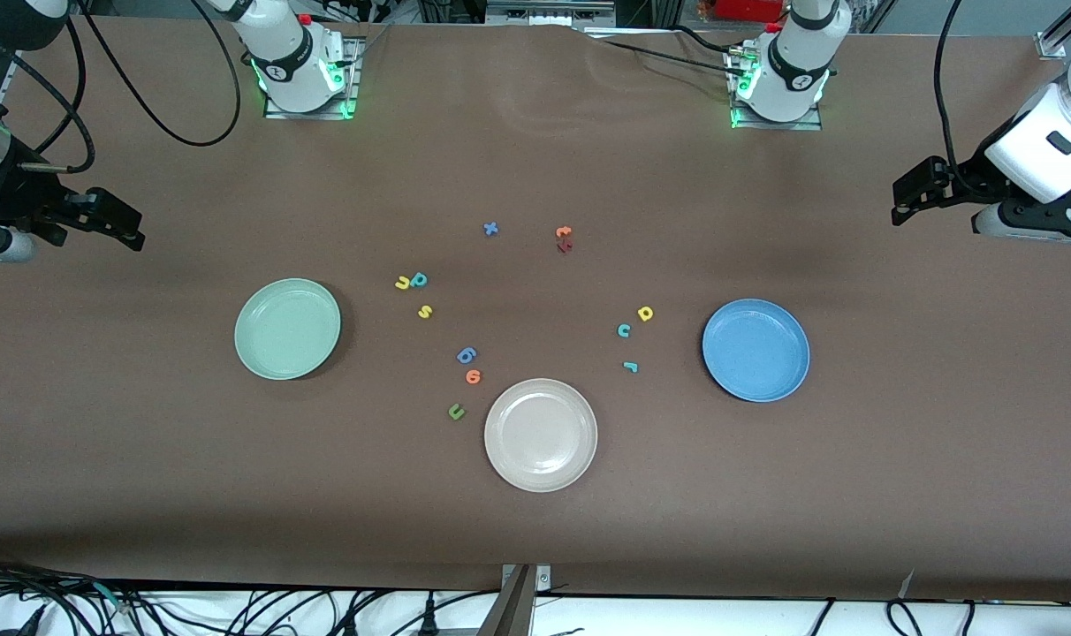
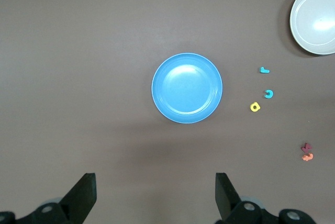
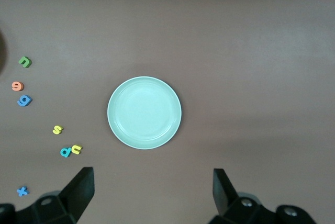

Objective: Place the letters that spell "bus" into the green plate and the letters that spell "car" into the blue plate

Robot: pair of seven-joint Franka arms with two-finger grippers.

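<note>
nothing has been sorted yet. the green plate (image 1: 287,329) and blue plate (image 1: 755,350) lie bare. the b, u, s (image 1: 425,312) are seen at the green plate's two o'clock, the c, a, r (image 1: 633,334) at the blue plate's nine o'clock. the left gripper (image 1: 908,200) and right gripper (image 1: 116,223), both wide open and holding nothing, are parked above the table ends. a descent onto one small letter is called for next.

Readable characters are confined to the loose foam letters on the brown table (image 1: 147,495). One cluster holds a yellow u (image 1: 402,283) touching a teal b (image 1: 420,280), with a yellow s (image 1: 425,311) just nearer the front camera. A second cluster holds a yellow a (image 1: 645,313), a teal c (image 1: 624,330) and a teal r (image 1: 630,367). Others: a blue x (image 1: 490,229), an orange t (image 1: 563,232), a blue 6-like letter (image 1: 467,355), an orange 6-like letter (image 1: 474,377), an olive-green u (image 1: 456,412). No printed label or brand is legible.
</note>
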